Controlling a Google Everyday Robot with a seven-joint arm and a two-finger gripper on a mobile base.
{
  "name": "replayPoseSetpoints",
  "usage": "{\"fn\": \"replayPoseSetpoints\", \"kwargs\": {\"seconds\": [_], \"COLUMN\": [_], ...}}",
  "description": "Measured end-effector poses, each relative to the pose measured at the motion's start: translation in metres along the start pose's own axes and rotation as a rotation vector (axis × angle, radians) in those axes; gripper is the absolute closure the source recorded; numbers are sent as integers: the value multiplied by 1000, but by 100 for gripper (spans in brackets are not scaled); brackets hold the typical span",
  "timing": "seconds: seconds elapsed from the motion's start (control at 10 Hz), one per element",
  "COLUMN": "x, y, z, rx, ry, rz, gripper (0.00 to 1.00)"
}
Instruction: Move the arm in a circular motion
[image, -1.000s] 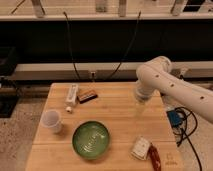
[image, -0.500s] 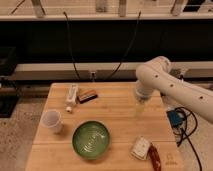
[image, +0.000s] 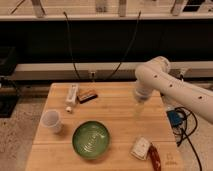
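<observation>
At 3 o'clock over the table (image: 112, 107), the arm (image: 170, 86) looks rigid and heavy, so I grasp nothing and just hold it still; the gripper (image: 140, 107) hangs at its tip, and I cannot tell its state.

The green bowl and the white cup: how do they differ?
The green bowl is wide and shallow; the white cup is narrower and taller. The bowl shows rings inside; the cup looks plain. Both stand upright on the wooden table, away from the hand of the arm, which hangs over the table's right part.
</observation>
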Motion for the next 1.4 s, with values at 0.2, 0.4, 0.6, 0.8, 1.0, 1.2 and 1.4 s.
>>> {"fn": "replayPoseSetpoints", "kwargs": {"seconds": [0.2,0.4,0.6,0.8,1.0,1.2,1.4], "x": [1,0,-1,0,0,-1,-1], "y": [0,-1,-1,0,0,0,-1], "z": [0,0,0,0,1,1,0], "rx": [2,3,4,5,5,7,9], "ry": [0,-1,-2,-3,-4,-5,-5], "rz": [0,-1,0,3,5,8,12], "gripper": [20,20,20,20,20,20,20]}}
